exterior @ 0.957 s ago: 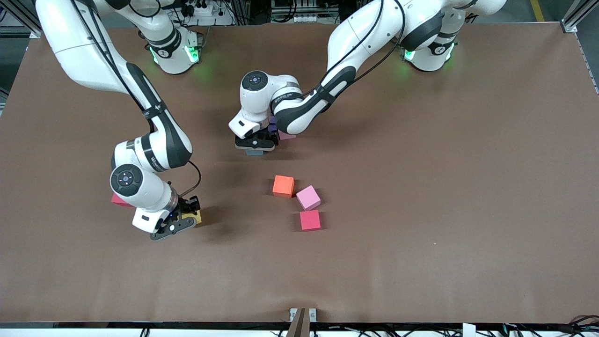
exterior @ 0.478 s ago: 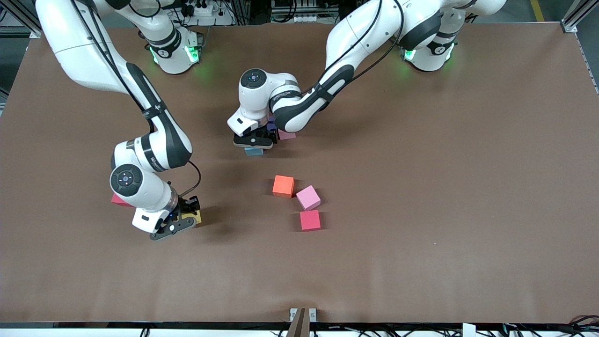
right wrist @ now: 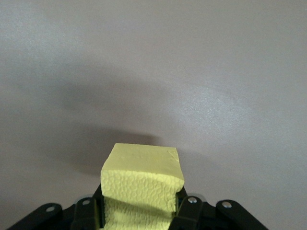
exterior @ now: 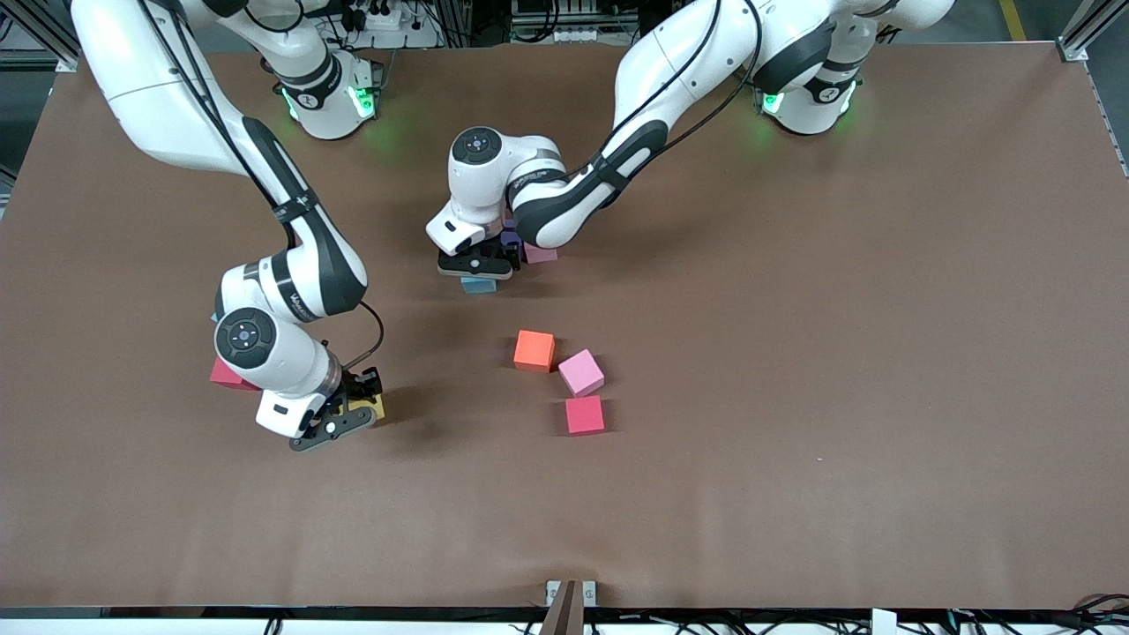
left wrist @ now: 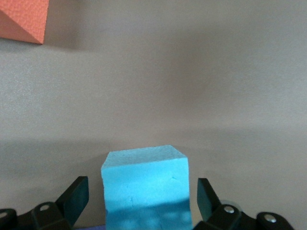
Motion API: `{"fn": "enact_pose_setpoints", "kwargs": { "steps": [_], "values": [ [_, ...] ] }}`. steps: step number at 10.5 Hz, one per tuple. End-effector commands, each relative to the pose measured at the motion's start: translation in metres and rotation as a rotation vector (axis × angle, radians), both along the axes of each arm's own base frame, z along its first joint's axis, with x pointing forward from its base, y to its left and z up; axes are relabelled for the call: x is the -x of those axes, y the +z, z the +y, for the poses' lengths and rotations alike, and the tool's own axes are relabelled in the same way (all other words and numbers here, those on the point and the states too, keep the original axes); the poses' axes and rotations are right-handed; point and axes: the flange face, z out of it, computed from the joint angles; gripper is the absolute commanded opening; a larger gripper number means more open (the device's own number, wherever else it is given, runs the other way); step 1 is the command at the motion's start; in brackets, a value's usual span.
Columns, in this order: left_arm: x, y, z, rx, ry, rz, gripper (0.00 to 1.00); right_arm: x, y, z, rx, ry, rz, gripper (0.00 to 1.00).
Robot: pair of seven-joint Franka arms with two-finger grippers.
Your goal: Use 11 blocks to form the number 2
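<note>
Two grippers are low over a brown matte table [exterior: 794, 353]. The left gripper [exterior: 477, 267], near the table's middle toward the robots' edge, stands spread wide with clear gaps on both sides of a light blue block [left wrist: 145, 184]; it grips nothing. That block is a square-edged foam cube with a fine grainy skin, resting on the table. Just beside this gripper, partly hidden under the arm, lie a purple block [exterior: 510, 235] and a pink block [exterior: 540, 254]; how much of the number 2 stands here cannot be told.

The right gripper [exterior: 346, 414], toward the right arm's end of the table, is clenched on a yellow block [right wrist: 142, 184]. The foam face shows a pebbled texture and is pinched inward between the fingers [right wrist: 186, 211]. A red block [exterior: 226, 375] lies on the table beside this arm's wrist, mostly covered by it.

Three loose cubes sit near the table's middle, nearer the front camera than the light blue block: an orange block [exterior: 534, 350], a second pink block [exterior: 581, 372] turned askew and just beside it, and a second red block [exterior: 585, 414] nearest the camera. The orange cube's corner [left wrist: 24, 20] shows the same grainy surface.
</note>
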Motion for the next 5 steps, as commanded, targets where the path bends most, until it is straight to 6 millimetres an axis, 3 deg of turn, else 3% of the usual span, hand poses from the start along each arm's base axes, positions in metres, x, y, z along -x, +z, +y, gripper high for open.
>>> {"fn": "enact_pose_setpoints", "kwargs": {
  "steps": [1, 3, 5],
  "values": [
    [0.0, 0.029, 0.001, -0.022, 0.007, 0.016, 1.0, 0.002, 0.003, 0.007, 0.011, -0.031, 0.001, 0.0],
    [-0.006, 0.059, 0.005, -0.03, 0.02, 0.018, 1.0, 0.008, 0.002, 0.027, 0.008, -0.096, 0.003, 0.0],
    [-0.025, 0.091, 0.02, -0.04, 0.007, 0.025, 1.0, 0.017, 0.003, 0.048, 0.013, -0.156, 0.015, 0.0]
  ]
}}
